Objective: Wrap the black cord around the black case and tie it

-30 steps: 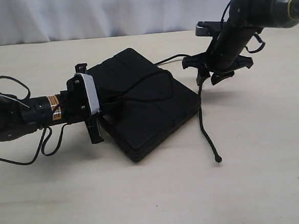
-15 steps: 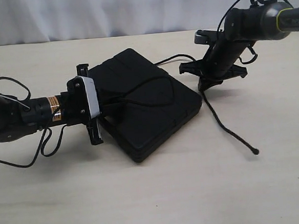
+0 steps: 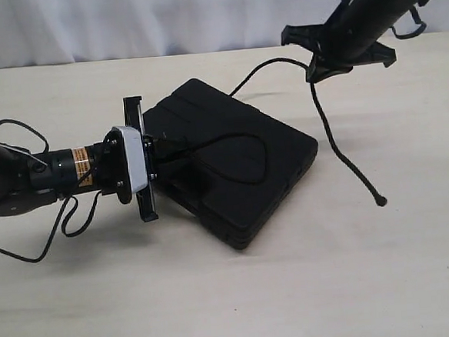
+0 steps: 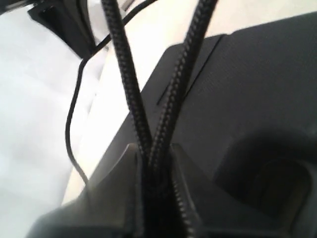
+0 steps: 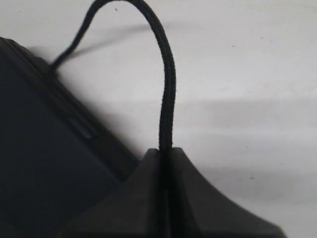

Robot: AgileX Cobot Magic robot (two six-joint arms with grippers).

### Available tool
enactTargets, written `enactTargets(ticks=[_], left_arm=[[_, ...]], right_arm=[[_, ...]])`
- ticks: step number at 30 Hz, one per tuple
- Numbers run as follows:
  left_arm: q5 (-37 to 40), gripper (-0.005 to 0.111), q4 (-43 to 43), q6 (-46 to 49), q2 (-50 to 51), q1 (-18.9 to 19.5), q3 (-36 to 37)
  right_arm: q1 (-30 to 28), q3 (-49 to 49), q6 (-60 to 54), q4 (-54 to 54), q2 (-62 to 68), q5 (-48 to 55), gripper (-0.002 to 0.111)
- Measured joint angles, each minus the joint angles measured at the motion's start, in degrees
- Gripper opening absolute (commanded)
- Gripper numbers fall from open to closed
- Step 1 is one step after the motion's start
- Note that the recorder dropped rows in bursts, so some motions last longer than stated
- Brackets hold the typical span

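Tabletop (image 3: 371,282) carries the black case (image 3: 236,171) flat near its middle, the black cord (image 3: 342,154) looped over the lid; my left gripper (image 4: 153,161) is clenched on two strands at the case's edge, my right gripper (image 5: 166,154) clamped on the cord up near the far right edge. I fear a hard pull from the right could slide the case or drag strands from the left pinch. Orange label (image 3: 80,165) on the left arm (image 3: 25,178): print unreadable
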Motion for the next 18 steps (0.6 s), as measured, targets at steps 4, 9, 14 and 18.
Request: enactTargets(ticks=[4,9,14,18], left_arm=[[-1.24,0.000,0.32,0.15,0.00,0.00,0.00],[-1.38,0.000,1.35,0.77,0.00,0.00,0.00],[-1.38,0.000,1.47,1.06,0.00,0.00,0.00],[-1.38,0.000,1.57,1.09,0.00,0.00,0.00]], right_arm=[[0.27,0.00,-2.09,7.92,-0.57,-2.01,0.004],[4.74,0.00,-2.84,16.74,2.80,-10.50,0.011],[6.58,0.00,-2.84,19.43,5.60,-13.34,0.043],[6.58,0.00,-2.84,18.86,6.22,-12.84,0.052]])
